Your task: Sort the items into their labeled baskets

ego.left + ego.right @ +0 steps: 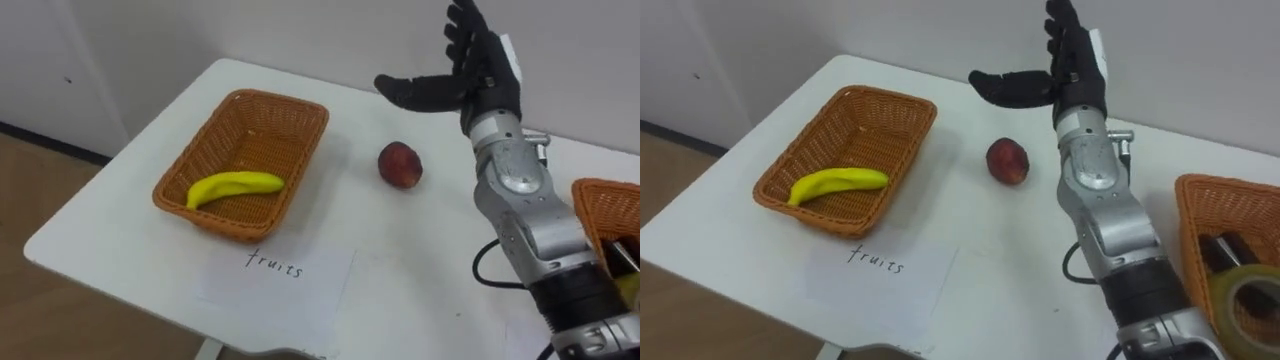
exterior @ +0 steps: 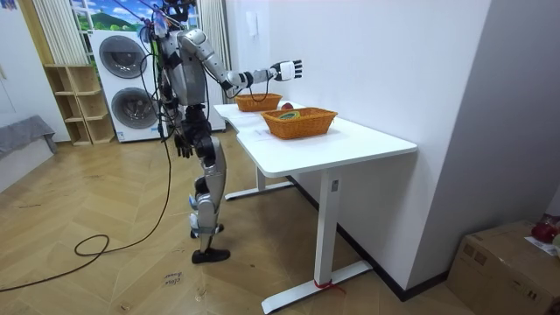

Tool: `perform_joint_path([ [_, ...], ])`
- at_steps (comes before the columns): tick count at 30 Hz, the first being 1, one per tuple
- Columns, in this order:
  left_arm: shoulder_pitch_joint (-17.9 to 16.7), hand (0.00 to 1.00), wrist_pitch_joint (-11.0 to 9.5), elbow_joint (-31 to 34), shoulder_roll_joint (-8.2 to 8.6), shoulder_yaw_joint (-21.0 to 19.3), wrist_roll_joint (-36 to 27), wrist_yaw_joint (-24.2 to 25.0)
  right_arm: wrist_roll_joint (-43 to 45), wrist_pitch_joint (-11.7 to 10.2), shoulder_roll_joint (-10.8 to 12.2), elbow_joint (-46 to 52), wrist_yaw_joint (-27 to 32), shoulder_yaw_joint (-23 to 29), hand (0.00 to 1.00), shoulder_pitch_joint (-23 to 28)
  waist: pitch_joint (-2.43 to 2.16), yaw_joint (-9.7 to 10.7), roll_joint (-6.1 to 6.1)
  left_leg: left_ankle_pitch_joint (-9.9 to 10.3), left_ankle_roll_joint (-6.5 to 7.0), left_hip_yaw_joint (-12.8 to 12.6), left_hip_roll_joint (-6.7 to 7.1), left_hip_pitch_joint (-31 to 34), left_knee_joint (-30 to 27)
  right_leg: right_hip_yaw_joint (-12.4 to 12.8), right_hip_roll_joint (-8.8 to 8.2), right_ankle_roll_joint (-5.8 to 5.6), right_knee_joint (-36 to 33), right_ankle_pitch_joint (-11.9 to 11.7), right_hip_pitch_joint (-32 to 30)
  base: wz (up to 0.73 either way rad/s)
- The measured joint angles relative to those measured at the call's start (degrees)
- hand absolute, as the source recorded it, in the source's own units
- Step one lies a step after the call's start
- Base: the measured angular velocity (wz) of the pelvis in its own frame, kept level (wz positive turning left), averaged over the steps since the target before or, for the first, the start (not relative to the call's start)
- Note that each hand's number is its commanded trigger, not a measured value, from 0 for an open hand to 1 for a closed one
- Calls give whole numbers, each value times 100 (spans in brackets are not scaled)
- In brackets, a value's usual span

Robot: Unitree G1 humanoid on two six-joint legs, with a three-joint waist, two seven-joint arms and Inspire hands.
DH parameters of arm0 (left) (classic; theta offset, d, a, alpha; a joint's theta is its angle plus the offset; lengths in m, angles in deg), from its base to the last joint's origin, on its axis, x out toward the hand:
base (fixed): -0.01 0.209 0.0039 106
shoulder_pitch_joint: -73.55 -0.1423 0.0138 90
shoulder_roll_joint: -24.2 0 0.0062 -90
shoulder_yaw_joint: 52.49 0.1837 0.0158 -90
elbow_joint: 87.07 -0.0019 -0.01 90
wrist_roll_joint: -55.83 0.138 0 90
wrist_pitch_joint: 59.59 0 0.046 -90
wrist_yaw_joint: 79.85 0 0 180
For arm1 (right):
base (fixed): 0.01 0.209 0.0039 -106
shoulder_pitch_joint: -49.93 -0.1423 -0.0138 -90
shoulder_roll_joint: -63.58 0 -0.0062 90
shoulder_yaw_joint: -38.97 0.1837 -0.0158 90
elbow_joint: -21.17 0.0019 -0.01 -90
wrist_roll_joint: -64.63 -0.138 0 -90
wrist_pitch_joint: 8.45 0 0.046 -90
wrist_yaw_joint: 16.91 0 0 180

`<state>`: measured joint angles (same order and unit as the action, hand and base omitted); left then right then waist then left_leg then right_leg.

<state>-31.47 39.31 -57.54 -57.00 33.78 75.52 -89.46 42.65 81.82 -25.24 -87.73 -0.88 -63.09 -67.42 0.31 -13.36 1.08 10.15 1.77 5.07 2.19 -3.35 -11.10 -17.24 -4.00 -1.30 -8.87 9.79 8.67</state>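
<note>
Nearest lay a sheet of paper [image 1: 275,275] at the front edge of the white table [image 1: 400,270], with the word "fruits" handwritten on it in dark ink. Just beyond it stood a wicker basket [image 1: 172,190] holding a banana [image 1: 235,187], which lay along the near wall. A red peach [image 1: 400,165] (it might equally have been an apple) sat on the bare tabletop just right of that basket, touching nothing. Above and beyond the peach, the right hand [image 1: 478,72] was raised over the far part of the table. Its fingers were straight and spread and its thumb stretched out to the left, so it held nothing and was clear of the fruit. At the table's right end stood a second wicker basket [image 1: 1192,205], with a roll of yellowish tape [image 1: 1245,295] and a dark thing [image 1: 1225,245] inside that I could not make out. In the room view the robot stood upright at the table's long side, right arm stretched out over it, and the left hand [image 2: 183,145] hung beside its hip.
</note>
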Motion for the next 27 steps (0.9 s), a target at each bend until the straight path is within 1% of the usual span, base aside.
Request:
perform_joint_path([
  [1,30,0,1,-23,-1,72,0,-4,-156,0,0,-86,-1,-1,0,0,2,15,-1,0,1,-47,-10,8,12,29,-1,2,-22,-1,-42,-10],
  [3,42,0,-1,-17,-6,211,-3,-18,-388,0,2,-106,-1,-8,0,0,9,57,-14,-6,7,-63,-18,66,11,31,-1,8,-51,-6,-112,-10],
  [4,48,0,-6,-14,-5,338,-45,-54,-504,-11,0,-107,1,-4,0,-2,9,70,-20,-8,7,-112,-37,111,9,17,-4,14,-100,-9,-201,-15],
  [5,43,0,-15,-13,-1,450,-136,-109,-550,-14,-5,-117,-1,-2,0,-2,1,82,-29,-8,7,-139,-45,193,-9,1,-1,25,-98,-18,-283,-13],
  [7,61,0,-20,-11,5,574,-213,-115,-740,-22,-11,-137,-8,46,0,-3,-3,186,-48,-10,7,-132,-42,281,-51,-9,-1,32,-101,-26,-362,-2],
  [8,69,0,-24,-11,13,634,-212,-116,-836,-26,-9,-183,-13,76,0,-3,7,207,-71,-13,9,-150,-42,294,-69,-3,-3,33,-101,-32,-387,0],
  [9,76,0,-23,-13,20,640,-212,-118,-887,-37,-9,-249,-15,117,0,-5,11,229,-81,-13,10,-158,-42,302,-69,0,-3,32,-99,-32,-387,0],
  [11,120,0,-26,-12,75,640,-208,-119,-1150,-41,-4,-448,-37,413,0,-5,31,270,-145,-14,12,-155,-36,340,-68,-17,-13,28,-94,-35,-410,0],
  [14,114,0,-18,0,139,642,-212,-119,-1452,-44,-10,-509,7,725,0,-5,19,310,-211,-18,17,-168,-37,442,-64,-3,-13,26,-102,-36,-552,-3],
  [17,108,0,-11,1,149,711,-225,-125,-1559,-76,-37,-698,7,724,0,-6,16,354,-244,-20,15,-211,-43,470,-63,9,-4,26,-99,-36,-590,-4],
  [22,101,0,-14,14,158,748,-233,-146,-1583,-75,-32,-1199,1,715,0,-15,16,336,-248,-20,15,-263,-54,478,-55,-1,-12,26,-91,-36,-608,-1],
  [27,58,0,-5,13,157,760,-347,-146,-1597,-74,-21,-1425,-17,710,0,-16,16,329,-248,-23,20,-264,-48,483,-54,-1,-21,25,-98,-36,-615,0],
])
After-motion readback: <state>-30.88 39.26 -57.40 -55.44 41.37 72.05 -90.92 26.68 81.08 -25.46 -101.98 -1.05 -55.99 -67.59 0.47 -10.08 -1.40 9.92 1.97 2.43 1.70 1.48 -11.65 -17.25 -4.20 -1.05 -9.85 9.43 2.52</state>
